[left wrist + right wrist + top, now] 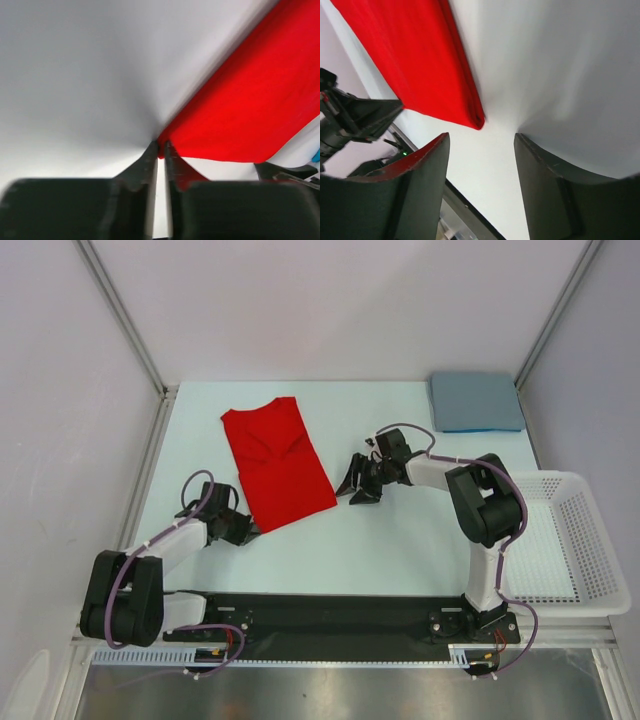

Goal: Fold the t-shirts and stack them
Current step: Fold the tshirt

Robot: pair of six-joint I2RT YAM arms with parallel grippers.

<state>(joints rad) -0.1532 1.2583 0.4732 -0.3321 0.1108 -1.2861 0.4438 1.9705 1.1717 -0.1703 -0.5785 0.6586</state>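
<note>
Two shirts lie on the worktop [390, 550]. The left gripper [160, 148] is pinched on the near left corner of the red shirt [280, 465], which lies left of the middle. The right gripper [481, 137] stands open just beside its near right corner. The blue shirt [476, 402] sits folded in the far right corner.
</note>
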